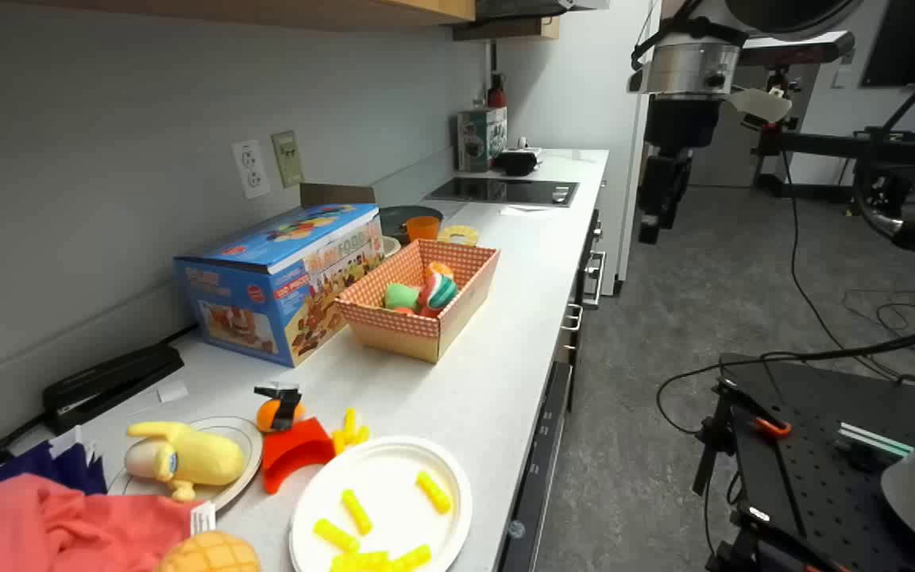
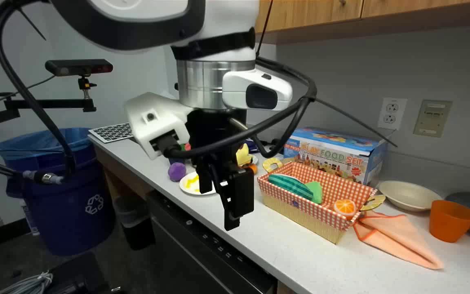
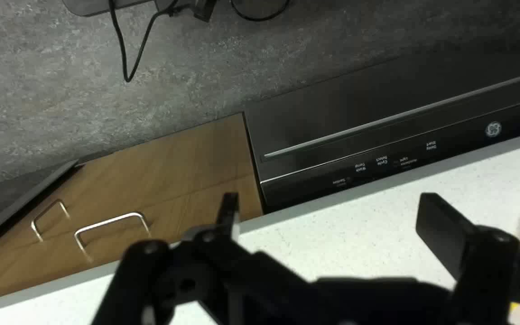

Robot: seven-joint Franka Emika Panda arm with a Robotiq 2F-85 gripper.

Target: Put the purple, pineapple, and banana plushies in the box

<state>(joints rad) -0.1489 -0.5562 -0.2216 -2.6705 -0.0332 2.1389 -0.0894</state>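
Observation:
The banana plushie point(image 1: 199, 458) lies on a plate and shows partly behind my gripper in an exterior view point(image 2: 243, 155). An orange crosshatched plushie, apparently the pineapple plushie point(image 1: 210, 554), is cut off at a picture edge. The purple plushie point(image 2: 176, 171) is round and sits near the counter edge, beyond the white plate. The red-checked box point(image 1: 394, 338) holds green, striped and orange toys; it also shows in an exterior view point(image 2: 300, 216). My gripper point(image 3: 330, 203) is open and empty, high above the counter's front edge; both exterior views show it point(image 1: 656, 229) point(image 2: 219, 208).
A blue play food box point(image 1: 243, 274) stands behind the checked box. A white plate point(image 1: 457, 508) with yellow pieces, a red block point(image 1: 295, 449) and a pink cloth point(image 1: 52, 524) lie nearby. An orange cup point(image 2: 451, 220) and bowl point(image 2: 410, 194) stand beyond.

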